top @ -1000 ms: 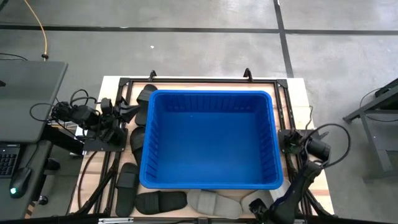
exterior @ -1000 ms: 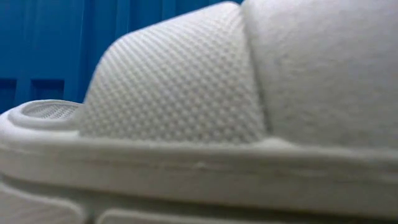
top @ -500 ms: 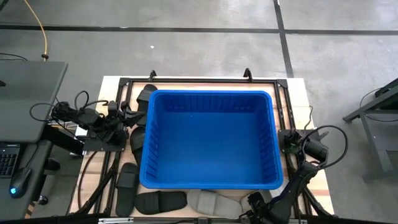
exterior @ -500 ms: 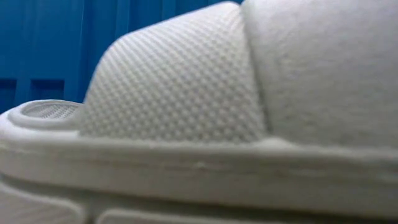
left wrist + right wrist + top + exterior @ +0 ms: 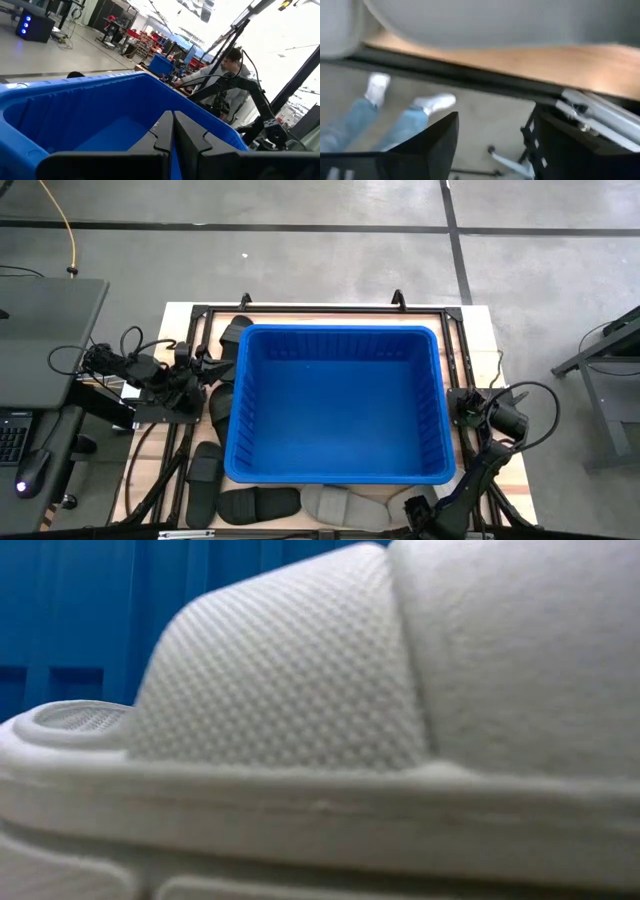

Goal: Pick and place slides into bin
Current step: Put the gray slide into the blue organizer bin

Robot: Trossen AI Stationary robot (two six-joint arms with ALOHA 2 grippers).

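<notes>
Slides lie around the bin (image 5: 337, 410) on the tabletop (image 5: 470, 320): black slides (image 5: 258, 503) along its left side and near edge, a light grey slide (image 5: 345, 505) by the near edge beside my right hand (image 5: 420, 515). That grey one looks like soft, light foam with a dimpled strap (image 5: 280, 680); I would pinch the strap band or a side wall. My right hand's fingers stand apart, empty. My left hand (image 5: 205, 372), fingers together, waits at the bin's left rim. No writing is readable.
</notes>
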